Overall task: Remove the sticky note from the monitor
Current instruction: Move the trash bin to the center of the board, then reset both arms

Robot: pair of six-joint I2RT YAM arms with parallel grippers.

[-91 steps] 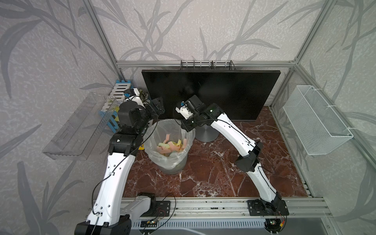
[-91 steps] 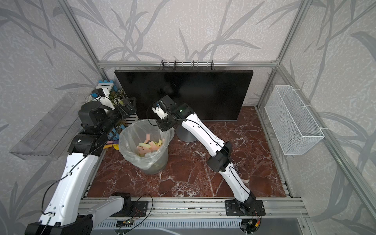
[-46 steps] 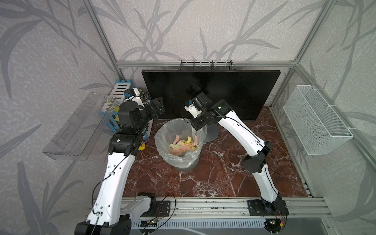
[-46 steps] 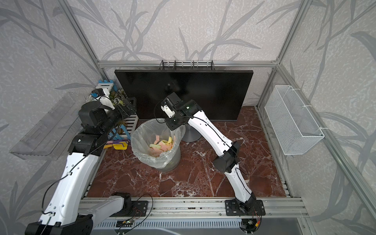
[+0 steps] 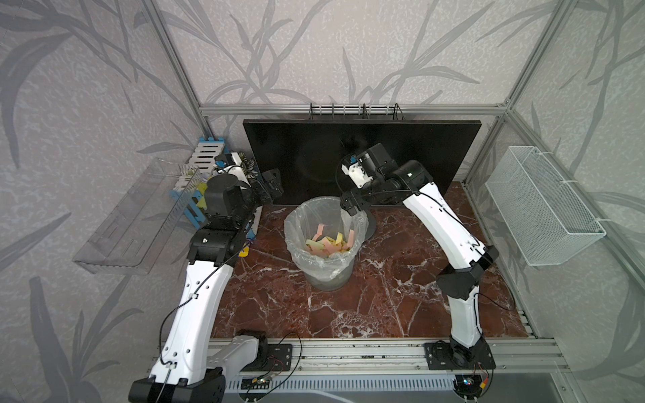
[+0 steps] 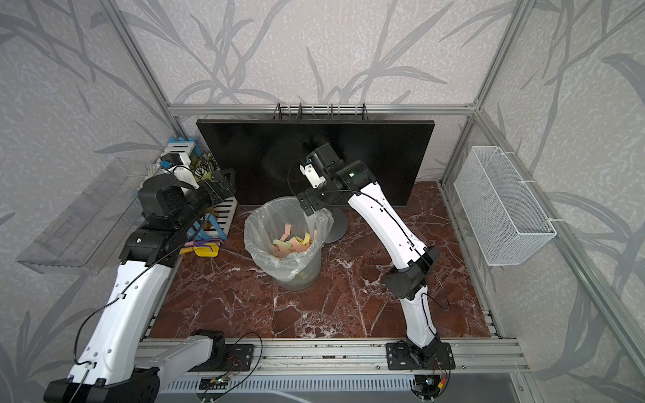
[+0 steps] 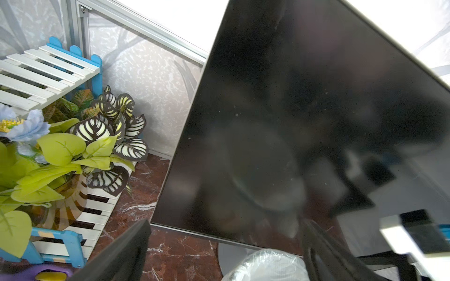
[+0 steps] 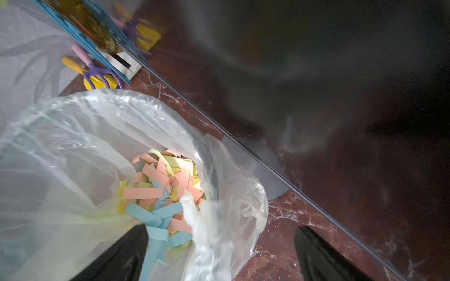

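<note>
The monitor [image 5: 401,157] [image 6: 366,153] stands at the back, its black screen [image 7: 280,109] bare of any sticky note. Several coloured sticky notes [image 5: 328,240] [image 8: 158,185] lie in the plastic-lined bin [image 5: 296,223] [image 6: 254,223] in front of it. My right gripper [image 5: 350,206] [image 8: 221,230] hangs open over the bin's back right rim, one finger inside the liner and one outside. Near the screen's lower left corner my left gripper [image 5: 272,183] [image 7: 226,233] is open with nothing in it.
The monitor's grey disc foot [image 5: 370,226] sits just behind the bin. At the back left stand a blue and white slatted rack [image 5: 206,157] and a leafy plant [image 7: 97,129], with toy garden tools [image 6: 202,249] below. A clear tray [image 5: 136,216] and a wire basket [image 5: 541,206] hang on the side walls.
The bin has slid to the right with my right gripper shut at its rim. That gripper has now opened and let go. The left arm has stayed still.
</note>
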